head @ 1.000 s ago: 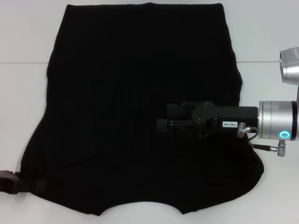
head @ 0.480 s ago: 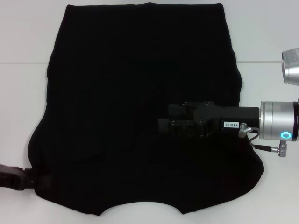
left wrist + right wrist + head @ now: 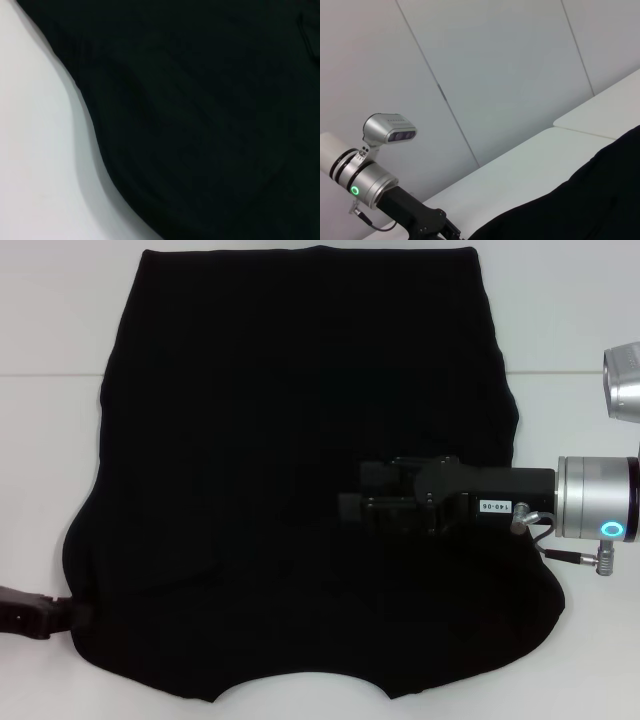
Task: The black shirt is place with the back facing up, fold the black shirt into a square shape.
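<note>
The right end effector, a black hard-plastic unit on a silver wrist with a lit blue ring, reaches in from the right edge of the surface and lies over the right half of the large, plain, solid-black soft fabric shirt; black against black, its fingers cannot be made out, so whether they are spread or pressed together cannot be told. The left end effector comes in low from the left edge of the surface, its dark tip at the shirt's near-left hem, touching or just under the cloth; its fingers are likewise too dark to read. The shirt lies spread flat across most of the white surface, its straight edge toward the far side and a curved notch at the near edge. The left wrist view shows only the shirt's rounded border lying on the white surface, with soft wrinkles not legible from the head. The right wrist view alone shows grey wall panels, and an arm with a green ring.
</note>
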`<state>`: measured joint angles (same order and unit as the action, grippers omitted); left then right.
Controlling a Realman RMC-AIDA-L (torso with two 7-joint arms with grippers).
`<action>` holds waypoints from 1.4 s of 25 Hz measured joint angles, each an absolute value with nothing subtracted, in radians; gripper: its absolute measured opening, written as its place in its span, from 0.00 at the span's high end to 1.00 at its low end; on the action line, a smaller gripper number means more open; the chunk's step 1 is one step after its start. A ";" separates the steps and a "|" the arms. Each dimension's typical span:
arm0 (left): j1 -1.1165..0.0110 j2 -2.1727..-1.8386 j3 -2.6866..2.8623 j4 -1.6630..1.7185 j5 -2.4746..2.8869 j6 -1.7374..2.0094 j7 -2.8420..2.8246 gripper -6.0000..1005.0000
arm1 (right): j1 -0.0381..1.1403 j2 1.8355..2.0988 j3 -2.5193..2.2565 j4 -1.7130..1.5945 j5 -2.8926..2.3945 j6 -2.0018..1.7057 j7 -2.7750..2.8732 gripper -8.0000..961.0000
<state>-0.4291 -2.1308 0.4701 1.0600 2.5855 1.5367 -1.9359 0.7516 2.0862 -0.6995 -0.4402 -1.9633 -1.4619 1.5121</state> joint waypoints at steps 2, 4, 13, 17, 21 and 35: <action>-0.430 -2.131 0.468 1.060 2.585 1.536 -1.936 0.53 | 0.752 2.086 -0.699 -0.440 -1.963 -1.462 1.511 0.17; -0.431 -2.131 0.466 1.060 2.584 1.536 -1.936 0.57 | 0.751 2.086 -0.700 -0.440 -1.963 -1.462 1.511 0.17; -0.430 -2.130 0.439 1.059 2.563 1.544 -1.946 0.88 | 0.733 2.079 -0.700 -0.443 -1.964 -1.462 1.521 0.17; -0.423 -2.125 0.417 1.046 2.535 1.559 -1.946 0.93 | 0.693 2.061 -0.702 -0.450 -1.969 -1.469 1.560 0.17; -0.421 -2.123 0.389 1.017 2.525 1.562 -1.939 0.93 | 0.639 2.033 -0.702 -0.456 -1.970 -1.485 1.606 0.17; -0.412 -2.113 0.382 0.982 2.459 1.587 -1.927 0.93 | 0.471 1.911 -0.700 -0.492 -2.021 -1.513 1.811 0.18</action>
